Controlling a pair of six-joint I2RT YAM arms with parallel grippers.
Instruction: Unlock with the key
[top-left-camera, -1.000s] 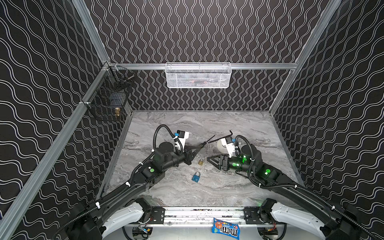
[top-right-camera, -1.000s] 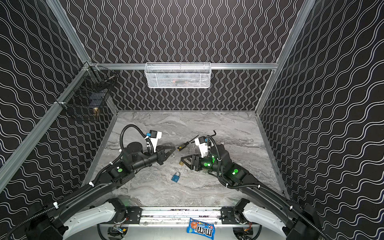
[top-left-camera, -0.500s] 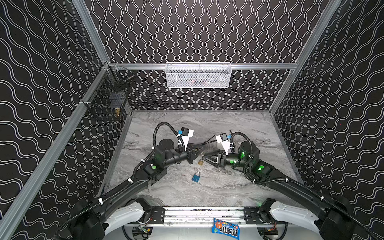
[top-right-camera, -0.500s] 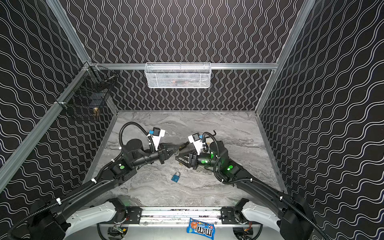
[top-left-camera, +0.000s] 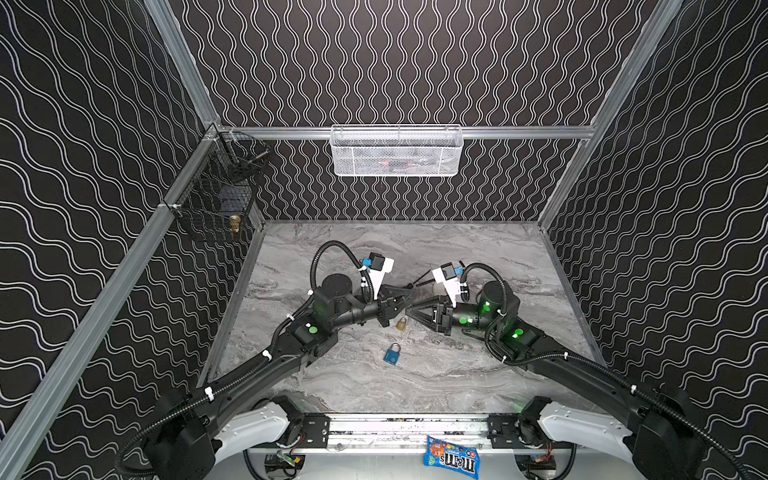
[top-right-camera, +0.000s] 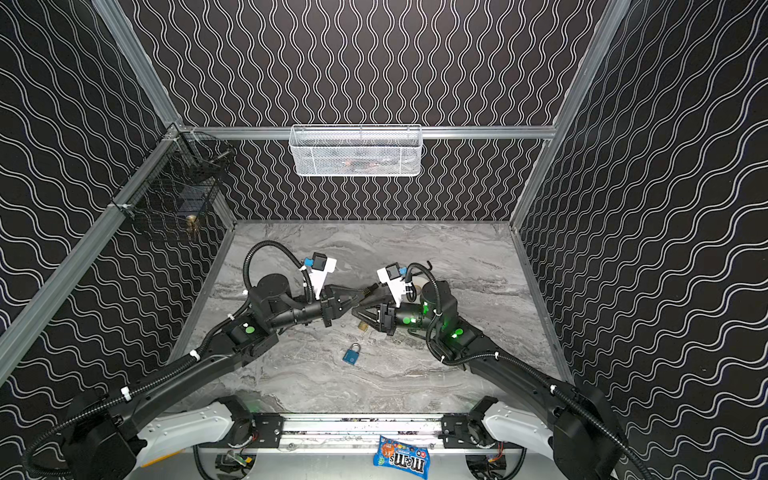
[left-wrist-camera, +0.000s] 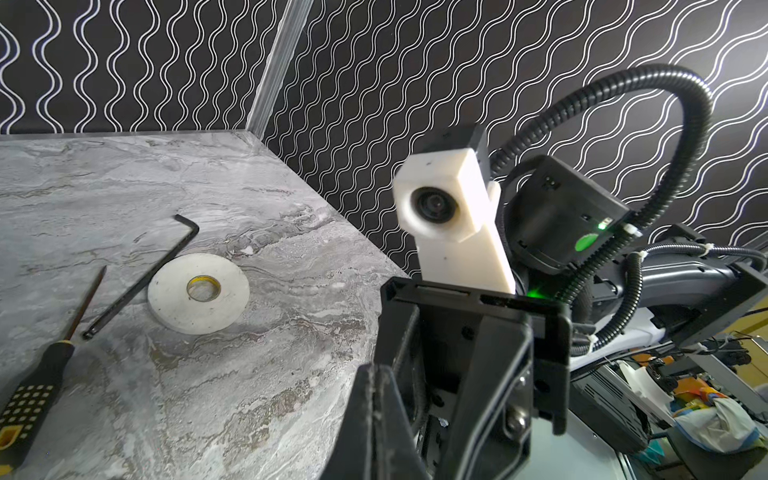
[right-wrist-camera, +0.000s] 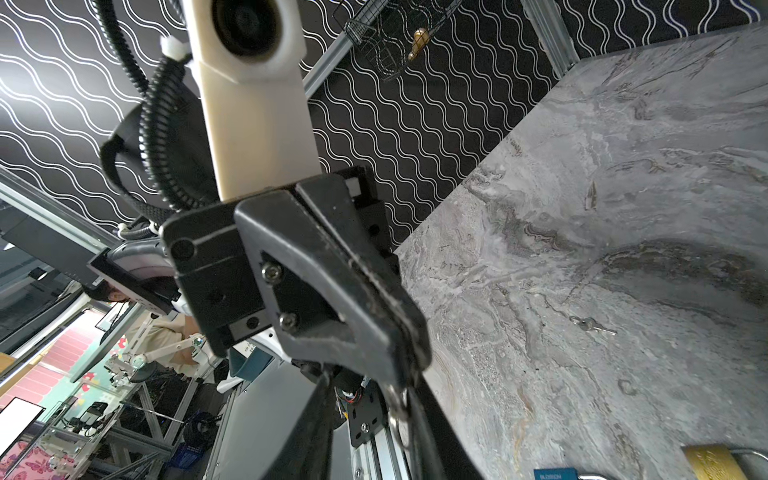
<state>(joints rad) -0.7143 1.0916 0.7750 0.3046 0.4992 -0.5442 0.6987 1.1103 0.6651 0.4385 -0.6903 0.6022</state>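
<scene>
Apparently the key (right-wrist-camera: 397, 405) pokes from the tips of the left gripper (right-wrist-camera: 405, 361), whose jaws are clamped on it above the desk (right-wrist-camera: 582, 208). Facing it tip to tip, the right gripper (top-left-camera: 411, 311) has its jaws apart on either side, so it is probably nearest to take the key. A brass padlock (top-left-camera: 401, 324) lies just below.

padlock (top-left-camera: 392, 355) blue | tabletop (top-left-camera: 457, 374) grey marble | walls (top-left-camera: 374, 62) black (white waves)
</scene>
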